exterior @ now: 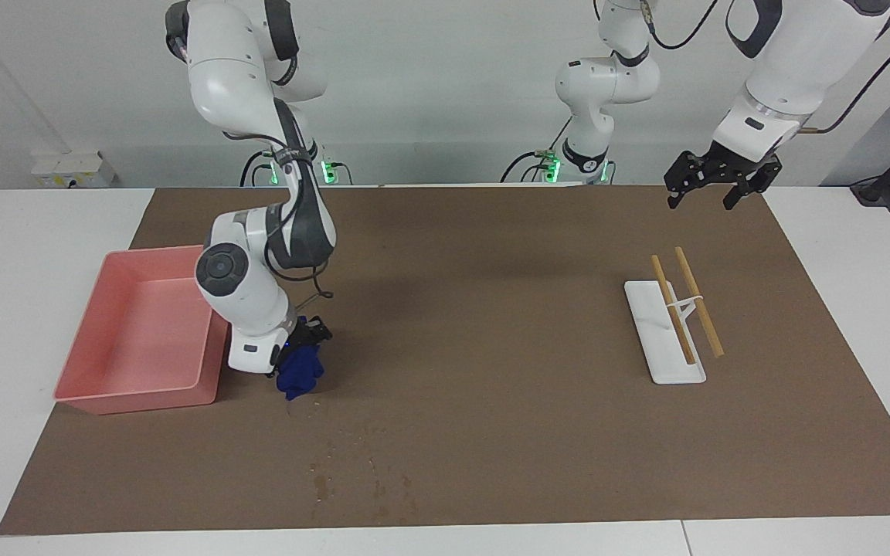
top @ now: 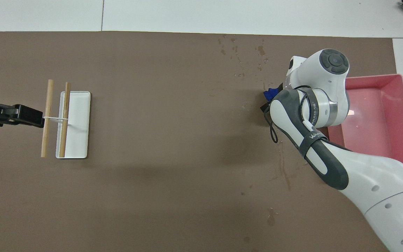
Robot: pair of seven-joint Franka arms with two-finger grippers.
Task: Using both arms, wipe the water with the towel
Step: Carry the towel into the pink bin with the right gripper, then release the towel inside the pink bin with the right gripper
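- right gripper (exterior: 300,349) is pinched tight on the towel (exterior: 298,375), hanging just above the mat (exterior: 491,324), beside the pink bin (exterior: 136,394); only a blue corner of it peeks out from under the wrist in the overhead view.
- water (exterior: 352,471): specks & streaks on the mat, farther from the robots than the towel, near the mat's edge; a few more streaks (top: 285,171) nearer the robots, by the right arm.
- left gripper (exterior: 711,185) w/ fingers spread, holds nothing, waits in the air near the mat's corner at the left arm's end; white plate w/ two wooden sticks (exterior: 673,324) lies further out from it on the mat.
- doing the step well, imo: lift the cloth clear of the bin wall, carry it over the pink bin and let go, keep grip firm till then so it doesn't slip.
- watch the wrist vs the bin wall.
- writing: letters on the right arm's forearm strap (top: 310,138), too small to read for sure; no other labels seen.
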